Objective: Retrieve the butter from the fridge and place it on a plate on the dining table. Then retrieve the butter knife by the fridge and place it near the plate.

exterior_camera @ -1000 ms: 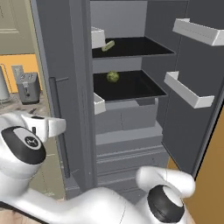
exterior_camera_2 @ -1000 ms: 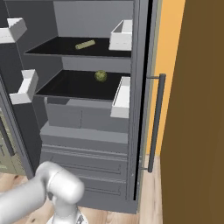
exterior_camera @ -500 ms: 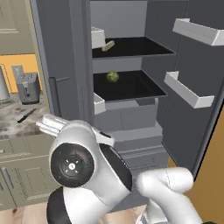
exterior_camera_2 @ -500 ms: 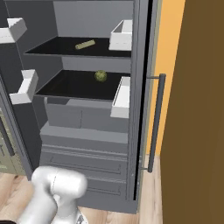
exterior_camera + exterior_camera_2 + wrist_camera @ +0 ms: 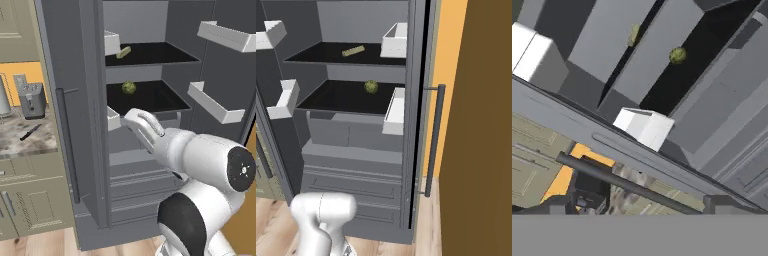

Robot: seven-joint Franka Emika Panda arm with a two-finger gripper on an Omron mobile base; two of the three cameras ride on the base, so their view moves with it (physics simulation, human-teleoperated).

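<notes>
1. Butter is what you are after; start at the gripper, whose two dark finger tips stand at opposite lower corners of the hand view, jaws spread wide and empty.
2. Between those tips you see the edge of the open left fridge door, its dark bar handle running slantwise just above them.
3. Past the door edge, your hand view looks into the fridge, rolled well off level; a white door bin sits nearest.
4. In the left base view the arm's white forearm reaches toward the fridge interior, in front of the grey drawers below the lower shelf.
5. The butter lies on the upper black shelf, toward its left rear, well apart from the gripper; see it also at and.
6. A round green item rests on the lower shelf.
7. The butter knife lies on the marble wall counter left of the fridge, in front of a toaster.
</notes>
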